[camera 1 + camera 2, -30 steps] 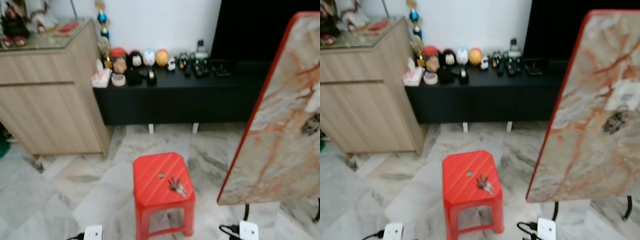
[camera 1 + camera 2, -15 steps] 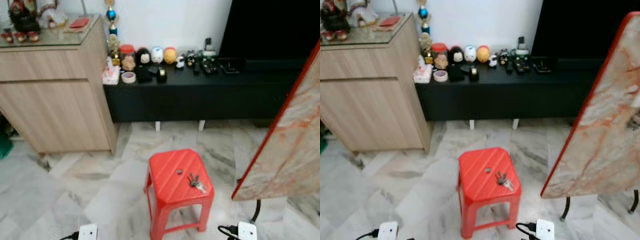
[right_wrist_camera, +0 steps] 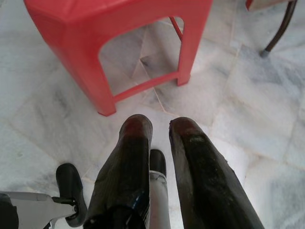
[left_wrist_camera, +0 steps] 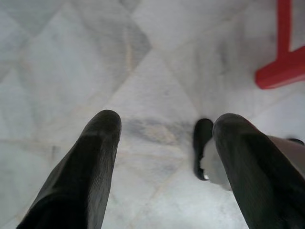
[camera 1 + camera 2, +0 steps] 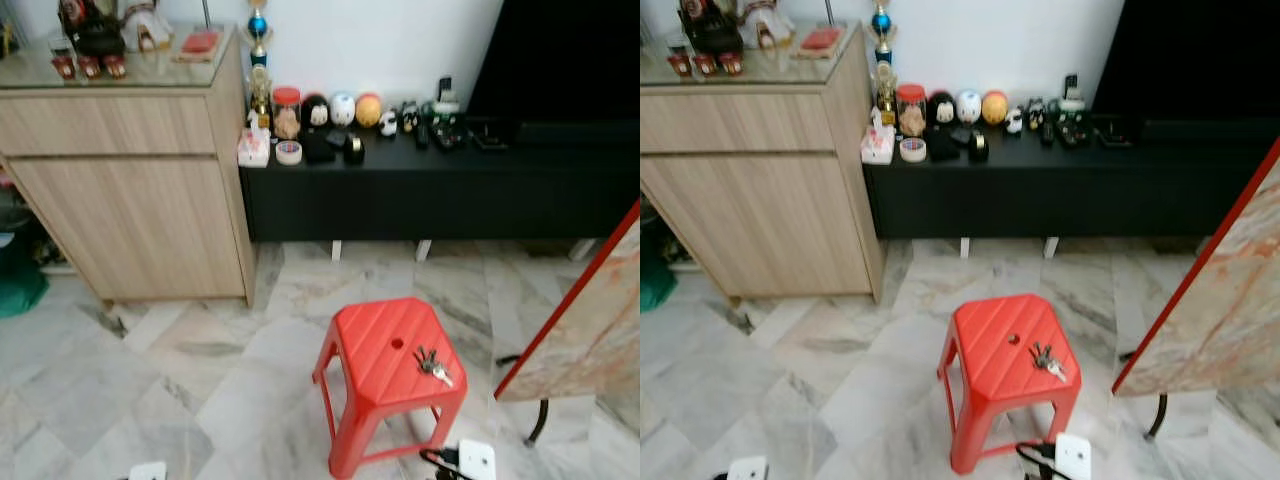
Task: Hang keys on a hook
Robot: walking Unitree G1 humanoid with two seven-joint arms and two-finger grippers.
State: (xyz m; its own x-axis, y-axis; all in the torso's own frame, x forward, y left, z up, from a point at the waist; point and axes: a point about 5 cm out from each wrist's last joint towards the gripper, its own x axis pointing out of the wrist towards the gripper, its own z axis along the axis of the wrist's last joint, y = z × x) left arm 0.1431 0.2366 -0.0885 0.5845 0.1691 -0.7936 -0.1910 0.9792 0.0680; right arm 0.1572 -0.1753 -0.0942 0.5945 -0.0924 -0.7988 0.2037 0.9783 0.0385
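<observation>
Standing well to the left, a wooden cabinet [image 5: 130, 190] meets a low black worktop [image 5: 420, 185] lined with small ornaments, neither of them part of the job. Mid-floor sits a red stool [image 5: 390, 375], and the keys [image 5: 432, 365] lie loose on its seat near the right edge, easy to take from above. At far right a marble-patterned board [image 5: 585, 335] with a red rim leans on thin legs; no hook can be made out on it. The left gripper [image 4: 164, 143] hangs over bare marble floor [image 4: 71, 57], fingers spread wide and empty, likely idle. The right gripper [image 3: 159, 133] hangs near the stool's legs, fingers nearly together and pinching nothing, so the pickup has not begun.
</observation>
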